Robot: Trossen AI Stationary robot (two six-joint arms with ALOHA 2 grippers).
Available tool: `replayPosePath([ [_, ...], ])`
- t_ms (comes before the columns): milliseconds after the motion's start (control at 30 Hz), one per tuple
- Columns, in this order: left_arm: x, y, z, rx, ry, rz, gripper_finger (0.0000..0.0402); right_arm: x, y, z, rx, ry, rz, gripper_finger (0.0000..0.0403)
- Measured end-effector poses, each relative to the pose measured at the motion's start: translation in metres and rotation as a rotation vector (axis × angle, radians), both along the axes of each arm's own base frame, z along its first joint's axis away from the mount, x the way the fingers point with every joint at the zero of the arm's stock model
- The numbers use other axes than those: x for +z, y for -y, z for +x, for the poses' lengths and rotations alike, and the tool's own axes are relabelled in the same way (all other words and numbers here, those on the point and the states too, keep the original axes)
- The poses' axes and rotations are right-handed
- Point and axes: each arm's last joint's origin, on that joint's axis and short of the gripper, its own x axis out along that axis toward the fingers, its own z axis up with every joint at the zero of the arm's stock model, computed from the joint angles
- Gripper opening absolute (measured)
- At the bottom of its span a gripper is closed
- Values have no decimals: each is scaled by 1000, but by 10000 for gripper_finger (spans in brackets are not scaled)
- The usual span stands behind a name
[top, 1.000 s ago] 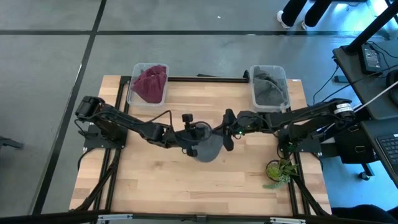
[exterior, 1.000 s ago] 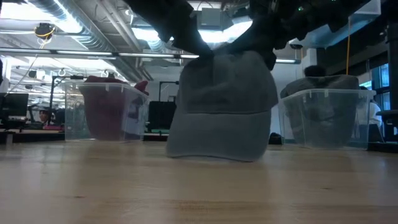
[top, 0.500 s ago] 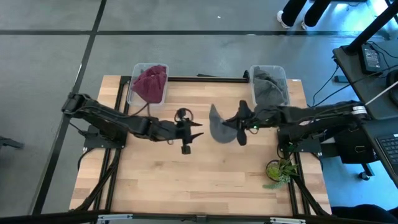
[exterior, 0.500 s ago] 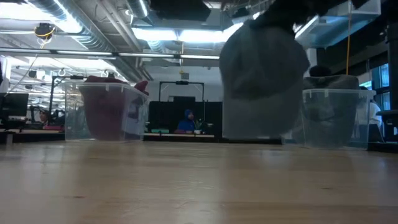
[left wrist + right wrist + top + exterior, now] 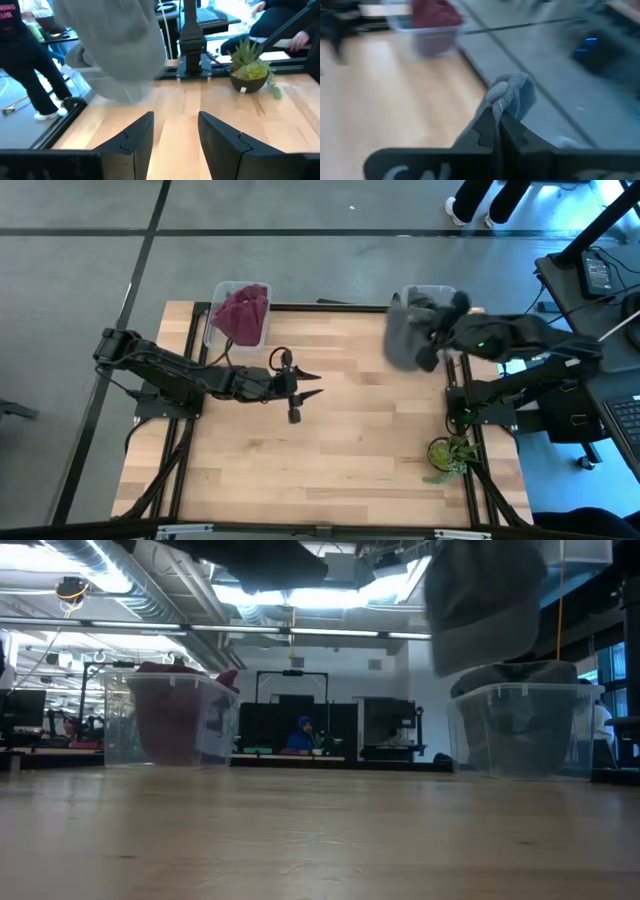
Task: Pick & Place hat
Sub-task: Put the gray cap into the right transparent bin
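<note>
The right gripper [image 5: 496, 131] pinches the floppy grey fabric hat [image 5: 405, 335] aloft beside the clear plastic bin [image 5: 432, 293] at the desk's far edge; moving it over the bin and dropping remain, the left gripper [image 5: 308, 386] spread empty

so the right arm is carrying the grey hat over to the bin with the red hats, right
Not quite. The high view shows the right gripper carrying the grey hat at the bin of grey hats, not the bin with the red hats.
</note>
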Motion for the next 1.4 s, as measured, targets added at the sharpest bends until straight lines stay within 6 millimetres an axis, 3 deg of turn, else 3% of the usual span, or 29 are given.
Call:
replayPosePath([
  [133,-6,-4,-2,15,-6,-10,151,19,4,-20,-99,-67,-131,3],
  [267,-8,-9,-2,36,0,-17,152,22,6,-28,-109,-174,-251,3],
  [367,-8,-12,-2,51,0,-40,149,15,7,-28,-100,-243,-272,3],
  [633,-9,-13,-2,52,0,-46,152,-29,12,-25,-211,-477,-406,2],
  [733,-9,-13,-2,53,0,-48,151,-34,13,-29,-250,-499,-452,2],
  [1033,-9,-13,-2,53,0,-47,152,-16,15,-49,-321,-422,-496,2],
  [1400,-9,-13,-2,53,-1,-44,151,-46,14,-50,-314,-410,-414,2],
])
